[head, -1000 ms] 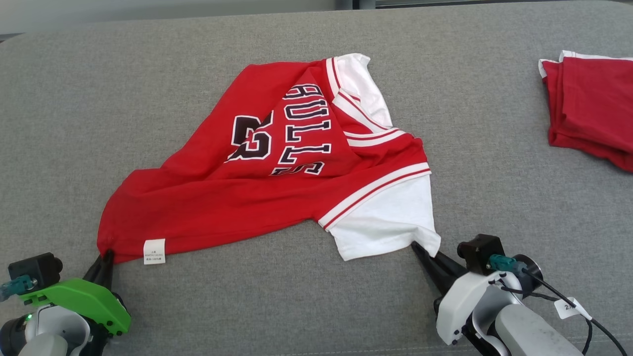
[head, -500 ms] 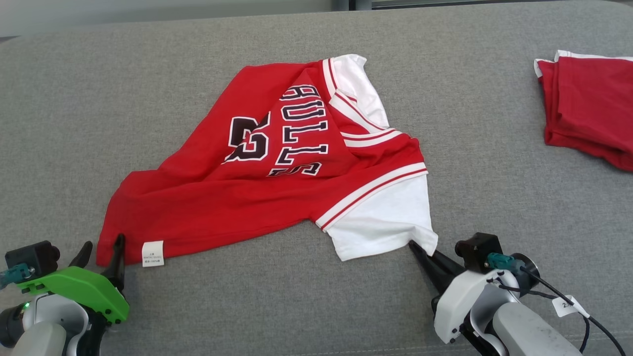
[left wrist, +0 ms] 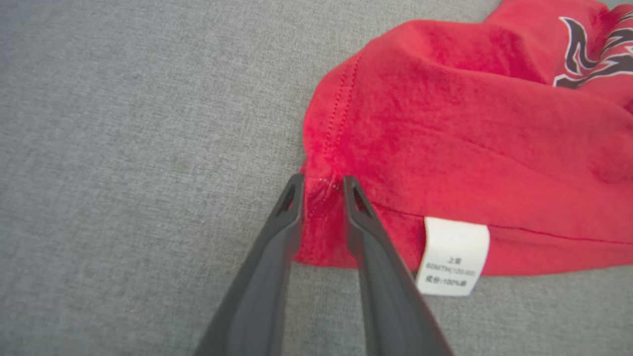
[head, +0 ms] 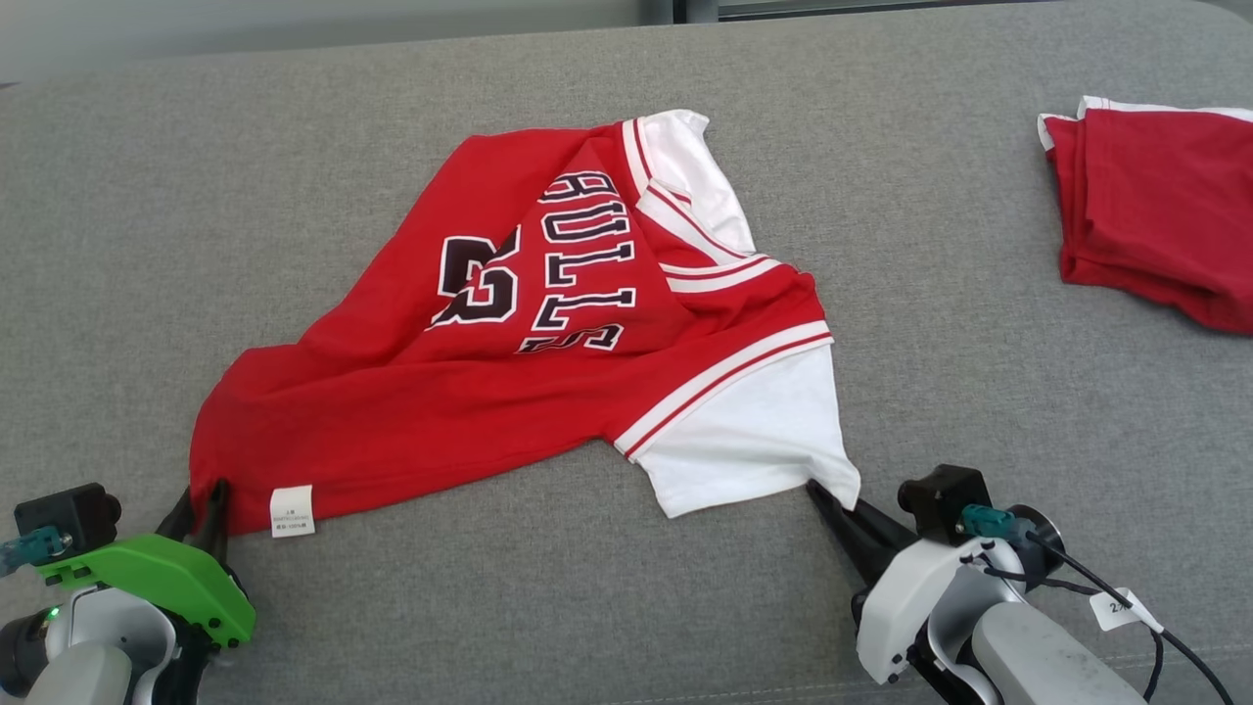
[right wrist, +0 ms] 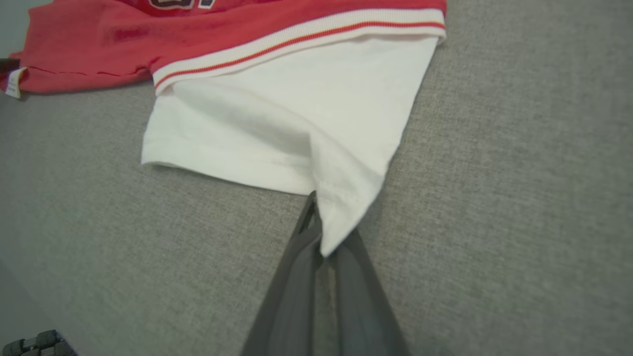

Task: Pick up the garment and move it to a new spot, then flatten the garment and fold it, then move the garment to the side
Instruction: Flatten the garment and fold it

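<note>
**Item 1, left gripper** (left wrist: 322,183) (head: 201,497). Two dark fingers stand partly apart, one on each side of the red hem corner, with the cloth bunched between them. No firm pinch is visible. A green cover (head: 147,578) sits on the wrist.

**Item 2, right gripper** (right wrist: 319,212) (head: 817,490). The fingers are closed together on the corner of the white sleeve (right wrist: 296,123), which drapes over one finger. The wrist has a white housing (head: 910,587), and its cable carries a paper tag (head: 1116,612).

**Item 3, jersey** (head: 509,392). Red basketball jersey with white sleeves and red-and-white striped trim, lettered "BULLS" with a number (sideways in the head view). It lies crumpled and skewed at the middle of the surface. The left gripper is at its 8 o'clock corner and the right gripper at its 4 o'clock corner. A white care label (left wrist: 452,257) hangs from the hem just beside the left fingers.

**Item 4, surface** (head: 979,343). Grey woven upholstery, flat, running wide on every side of the jersey.

**Item 5, folded red garment** (head: 1155,235). Red with a white edge, lying at 2 o'clock from the jersey and well apart from it, cut off by the frame.

**Item 6, room.** A pale band (head: 294,24) runs beyond the far edge at 12 o'clock, too blurred to identify.
</note>
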Motion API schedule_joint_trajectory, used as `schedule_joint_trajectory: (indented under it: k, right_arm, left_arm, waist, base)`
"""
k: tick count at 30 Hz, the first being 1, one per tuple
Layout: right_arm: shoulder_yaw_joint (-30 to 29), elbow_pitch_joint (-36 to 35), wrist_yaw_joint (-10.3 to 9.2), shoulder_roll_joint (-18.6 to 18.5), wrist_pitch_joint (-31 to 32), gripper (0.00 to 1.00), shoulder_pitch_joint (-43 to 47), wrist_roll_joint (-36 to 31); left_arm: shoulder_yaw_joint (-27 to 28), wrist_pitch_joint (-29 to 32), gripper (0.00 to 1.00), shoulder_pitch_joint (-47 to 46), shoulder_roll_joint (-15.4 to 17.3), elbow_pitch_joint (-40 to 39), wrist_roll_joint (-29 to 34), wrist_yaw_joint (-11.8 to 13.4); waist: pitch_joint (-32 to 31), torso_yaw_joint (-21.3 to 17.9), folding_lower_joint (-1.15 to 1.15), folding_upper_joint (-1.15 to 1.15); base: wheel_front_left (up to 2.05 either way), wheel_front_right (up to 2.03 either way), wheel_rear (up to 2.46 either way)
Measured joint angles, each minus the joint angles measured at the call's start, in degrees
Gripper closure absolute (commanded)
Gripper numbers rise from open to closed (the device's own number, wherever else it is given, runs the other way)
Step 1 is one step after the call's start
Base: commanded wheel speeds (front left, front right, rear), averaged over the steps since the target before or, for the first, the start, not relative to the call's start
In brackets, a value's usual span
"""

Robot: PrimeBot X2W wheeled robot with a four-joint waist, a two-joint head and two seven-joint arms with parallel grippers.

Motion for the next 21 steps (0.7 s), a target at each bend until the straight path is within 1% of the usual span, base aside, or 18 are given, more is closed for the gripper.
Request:
schedule_joint_trajectory:
  k: [1,2,3,10,13,17,19,21]
  right_arm:
    - [0.0,0.0,0.03,0.0,0.0,1.00,0.0,0.0]
    - [0.0,0.1,0.03,0.0,0.0,1.00,0.0,0.0]
    - [0.1,0.1,0.03,0.0,-0.1,1.00,0.0,0.0]
    - [0.0,0.3,0.04,0.0,-1.1,1.00,0.0,0.2]
    - [-1.6,-0.9,0.03,0.1,-2.5,1.00,-0.1,2.0]
    - [-4.7,-6.7,0.09,-0.4,-4.5,1.00,-3.2,4.0]
    - [-6.4,-10.4,0.52,-1.5,-4.9,1.00,-6.8,4.5]
    - [-8.3,-14.0,0.54,-2.9,-5.0,1.00,-9.9,6.3]
  left_arm:
    - [0.0,0.0,0.75,0.0,0.0,0.1,0.0,0.0]
    - [0.0,0.0,0.96,0.0,0.0,0.2,0.0,0.0]
    - [-0.1,0.0,1.00,-0.1,0.0,0.3,0.0,0.0]
    - [-0.1,-0.1,1.00,-0.7,0.0,0.4,0.0,-0.1]
    - [0.8,-1.1,1.00,-1.6,0.1,-1.3,-0.1,-0.4]
    - [2.8,-1.6,1.00,-3.6,1.4,-5.2,-1.8,-1.2]
    - [4.4,-1.7,1.00,-4.8,2.3,-7.6,-3.0,-1.6]
    - [5.8,-1.8,1.00,-5.7,3.4,-10.2,-4.2,-2.1]
  waist:
    - [0.0,-0.1,0.00,0.00]
    - [0.0,-0.1,0.00,0.00]
    - [-0.1,-0.2,0.00,0.00]
    - [-0.1,-0.3,0.00,0.00]
    - [-0.3,-0.3,0.00,0.00]
    - [-0.7,-0.3,0.00,0.00]
    - [-1.1,-0.4,0.00,0.00]
    - [-1.5,-0.6,0.00,0.00]
  base:
    - [0.00,0.00,0.00]
    - [0.00,0.00,0.00]
    - [0.00,0.00,0.00]
    - [0.00,0.00,0.00]
    - [0.00,0.00,0.00]
    - [0.00,0.00,0.00]
    - [0.00,0.00,0.00]
    - [0.00,0.00,0.00]
